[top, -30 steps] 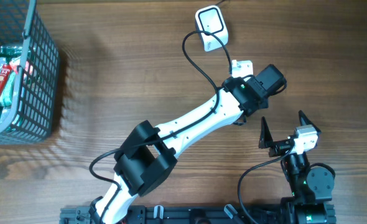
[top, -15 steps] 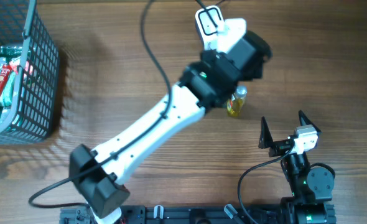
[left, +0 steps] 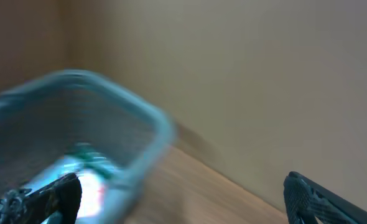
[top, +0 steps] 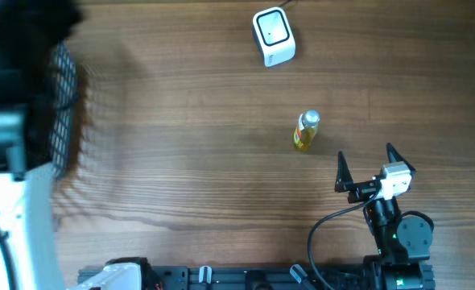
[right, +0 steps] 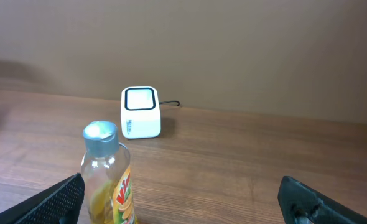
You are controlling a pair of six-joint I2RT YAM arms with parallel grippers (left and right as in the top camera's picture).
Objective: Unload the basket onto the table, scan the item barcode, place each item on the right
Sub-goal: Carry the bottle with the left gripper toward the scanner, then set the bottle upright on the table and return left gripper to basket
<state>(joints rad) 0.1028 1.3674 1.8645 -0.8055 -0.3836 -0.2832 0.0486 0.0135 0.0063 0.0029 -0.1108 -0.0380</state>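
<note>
Now you are looking at a brown wood-grain table [top: 181, 177] running back to a plain tan wall [right: 246, 43]; the bottle [top: 305, 131], yellow-labelled and silver-capped, is standing upright near the middle of the boards, touching neither arm; the white scanner [top: 273, 36] is sitting well behind it toward the far edge; the right gripper [top: 366, 157] is resting near the bottle, jaws spread wide and empty; the left gripper [left: 180, 193] is hanging over the plastic basket [left: 143, 121] at the table's left end, jaws released too, holding nothing; its wrist view is blurring.
</note>
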